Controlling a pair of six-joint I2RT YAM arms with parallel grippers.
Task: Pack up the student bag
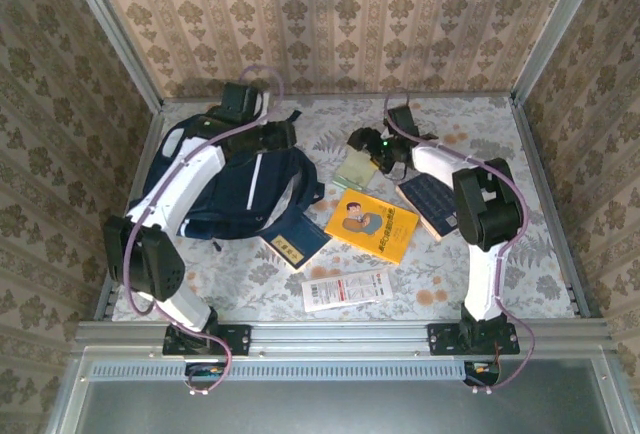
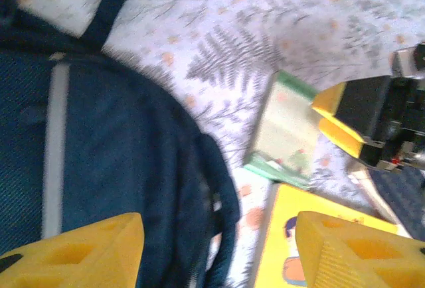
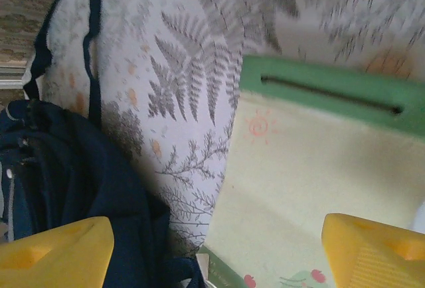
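The student bag (image 1: 235,194), a large navy backpack with white trim, lies at the left of the table. My left gripper (image 1: 278,137) hovers over the bag's upper right edge. In the left wrist view it (image 2: 219,255) is open, with the bag's rim (image 2: 133,168) between the yellow fingers but not pinched. My right gripper (image 1: 362,144) hangs open over a pale green booklet (image 1: 352,171). In the right wrist view its fingers (image 3: 212,255) straddle the booklet's left edge (image 3: 312,182) and the bag's side (image 3: 73,168), holding nothing.
A yellow picture book (image 1: 372,224) lies mid-table, and a small navy booklet with a yellow label (image 1: 295,239) sits by the bag's lower corner. A dark blue notebook (image 1: 430,204) rests under the right arm. A white packet (image 1: 347,289) is near the front edge.
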